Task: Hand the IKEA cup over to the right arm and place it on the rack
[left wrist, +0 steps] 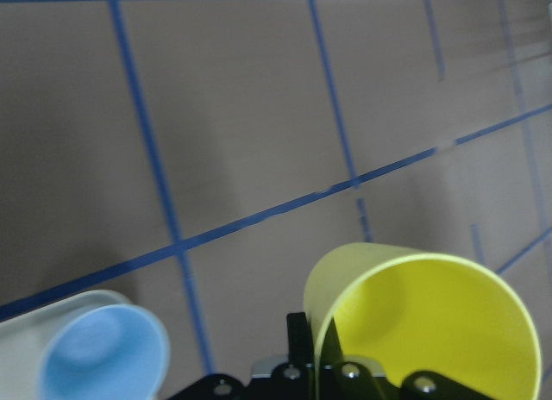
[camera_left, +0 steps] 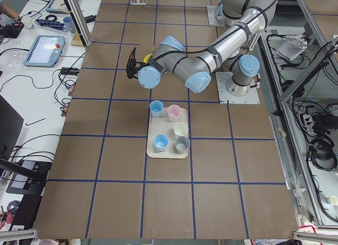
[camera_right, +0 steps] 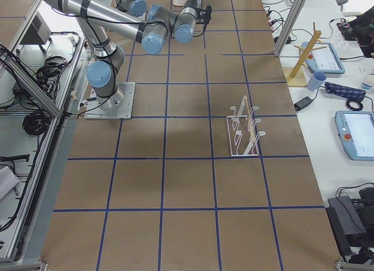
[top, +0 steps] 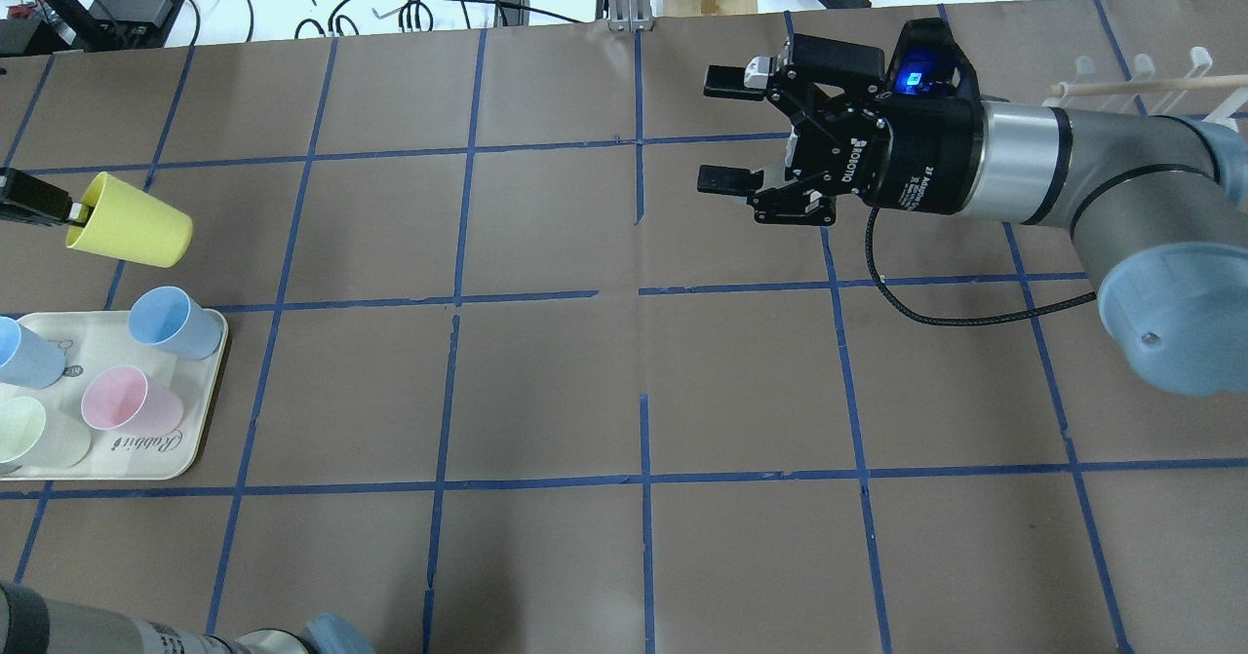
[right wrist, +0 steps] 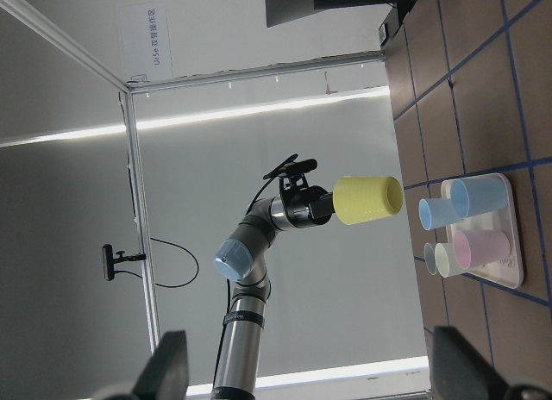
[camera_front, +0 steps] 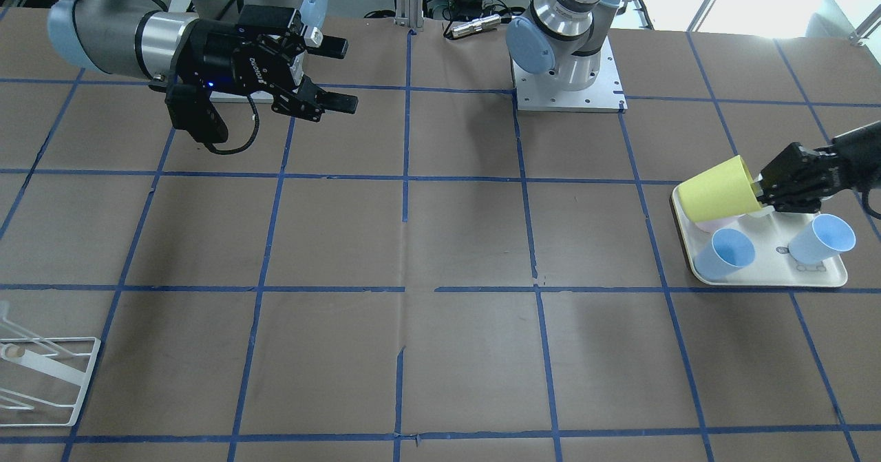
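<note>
The yellow IKEA cup (camera_front: 719, 190) hangs on its side above the table, just beyond the tray. My left gripper (camera_front: 761, 199) is shut on its rim, with one finger inside the cup. The cup (top: 132, 233) and the left gripper (top: 72, 211) show at the left edge of the overhead view, and the cup (left wrist: 431, 322) fills the lower right of the left wrist view. My right gripper (camera_front: 342, 75) is open and empty, held above the table far from the cup; it also shows in the overhead view (top: 719, 131). The white wire rack (camera_front: 41, 379) stands on the table on the right arm's side.
A cream tray (top: 200, 440) under and beside the left gripper holds two blue cups (top: 175, 323), a pink cup (top: 132, 403) and a pale cream cup (top: 34, 435). The right arm's black cable (top: 975, 313) loops below its wrist. Blue tape lines grid the brown table.
</note>
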Motion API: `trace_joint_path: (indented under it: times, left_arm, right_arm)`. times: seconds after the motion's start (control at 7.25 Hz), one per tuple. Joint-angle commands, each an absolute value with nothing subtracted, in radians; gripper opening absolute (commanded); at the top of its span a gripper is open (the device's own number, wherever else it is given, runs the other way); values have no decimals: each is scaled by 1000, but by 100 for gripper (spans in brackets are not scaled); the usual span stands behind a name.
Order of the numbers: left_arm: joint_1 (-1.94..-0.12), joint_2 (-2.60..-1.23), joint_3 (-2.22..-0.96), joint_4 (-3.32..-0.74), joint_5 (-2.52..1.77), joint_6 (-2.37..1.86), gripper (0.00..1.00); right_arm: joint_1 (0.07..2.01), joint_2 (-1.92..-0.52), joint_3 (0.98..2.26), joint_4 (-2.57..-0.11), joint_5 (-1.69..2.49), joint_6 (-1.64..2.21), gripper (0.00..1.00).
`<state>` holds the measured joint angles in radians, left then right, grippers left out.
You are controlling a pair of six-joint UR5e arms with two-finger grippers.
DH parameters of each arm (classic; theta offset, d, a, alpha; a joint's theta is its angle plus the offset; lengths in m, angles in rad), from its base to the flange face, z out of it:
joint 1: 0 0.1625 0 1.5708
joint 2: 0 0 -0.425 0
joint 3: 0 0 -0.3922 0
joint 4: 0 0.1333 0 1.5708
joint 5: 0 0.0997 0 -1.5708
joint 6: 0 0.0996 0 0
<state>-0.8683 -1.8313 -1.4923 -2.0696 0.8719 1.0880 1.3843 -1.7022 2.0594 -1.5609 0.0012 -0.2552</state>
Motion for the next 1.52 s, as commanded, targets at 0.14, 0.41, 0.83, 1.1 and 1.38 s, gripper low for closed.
trace_joint_path:
  times: [0.14,0.41,0.83,1.1,1.38]
  left_arm:
    - [-1064,-1777,-1601,-2333,480,1080,0]
    - [-1196,-1726,-1684,-2335,303,1078,0]
    - [-1339,-1642,-1811,-2342,276,1120,0]
    - [-1377,-1592,-1845,-2336,233,1167,0]
    - [-1382,-1566,-1856,-2338,174,1177,0]
  right_arm:
    - [1384,-1709,2063,-1552,5,-208,100]
    - [1388,-1710,2069,-1554,2,-184,100]
    - [1432,-1709,2075,-1566,9,-138,100]
    - [1433,-1692,2075,-1572,9,-118,100]
    - [1433,-1654,2075,-1571,9,-118,100]
